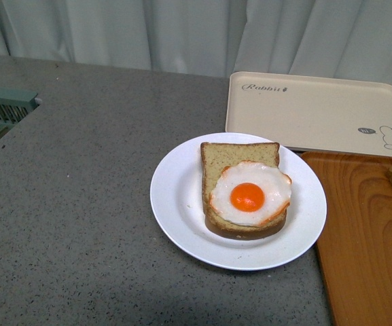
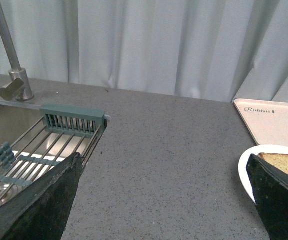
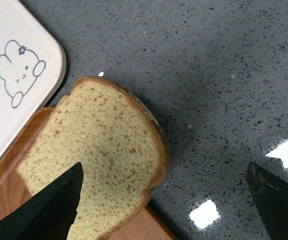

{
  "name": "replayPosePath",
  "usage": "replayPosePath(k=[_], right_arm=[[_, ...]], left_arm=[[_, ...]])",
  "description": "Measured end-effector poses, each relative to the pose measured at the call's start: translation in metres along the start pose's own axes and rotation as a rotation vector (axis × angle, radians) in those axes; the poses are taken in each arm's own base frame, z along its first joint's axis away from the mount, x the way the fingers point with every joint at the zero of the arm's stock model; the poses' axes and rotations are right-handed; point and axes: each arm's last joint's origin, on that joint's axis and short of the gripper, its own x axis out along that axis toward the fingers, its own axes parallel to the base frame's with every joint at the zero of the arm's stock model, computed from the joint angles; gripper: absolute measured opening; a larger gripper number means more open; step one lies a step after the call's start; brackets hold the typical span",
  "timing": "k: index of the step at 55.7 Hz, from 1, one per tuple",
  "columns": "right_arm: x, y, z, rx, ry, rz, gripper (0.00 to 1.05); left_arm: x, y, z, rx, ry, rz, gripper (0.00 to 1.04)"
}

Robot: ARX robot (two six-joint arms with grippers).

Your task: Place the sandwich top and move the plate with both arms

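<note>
**Both hands spread wide, gripping nothing**

The left hand (image 2: pixel 163 157) reaches forward at a shallow downward tilt. Its two black fingers (image 2: pixel 44 200) are far apart with nothing held between them. The right hand (image 3: pixel 164 165) points down at a slant, its fingers (image 3: pixel 278 200) equally wide apart and holding nothing. Only the dark, tapered fingertips show.

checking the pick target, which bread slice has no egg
The bare slice on the wooden tray; the other slice, on the white plate, carries a fried egg.

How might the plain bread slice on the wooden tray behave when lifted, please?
The bread slice looks porous and spongy, so probably light and squashable. It overhangs the wooden tray, so a push might tip it off.
</note>
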Motion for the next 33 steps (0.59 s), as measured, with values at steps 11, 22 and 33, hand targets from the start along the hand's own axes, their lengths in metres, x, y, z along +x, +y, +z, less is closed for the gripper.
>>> replayPosePath(k=[11,22,33], right_arm=[[0.007,0.001,0.0,-0.004,-0.002,-0.021,0.96],[0.015,0.0,-0.004,-0.012,0.016,-0.033,0.96],[0.021,0.0,-0.009,-0.016,0.03,-0.034,0.96]], left_arm=[[0.0,0.0,0.0,0.0,0.0,0.0,0.98],[0.0,0.0,0.0,0.0,0.0,0.0,0.98],[0.0,0.0,0.0,0.0,0.0,0.0,0.98]])
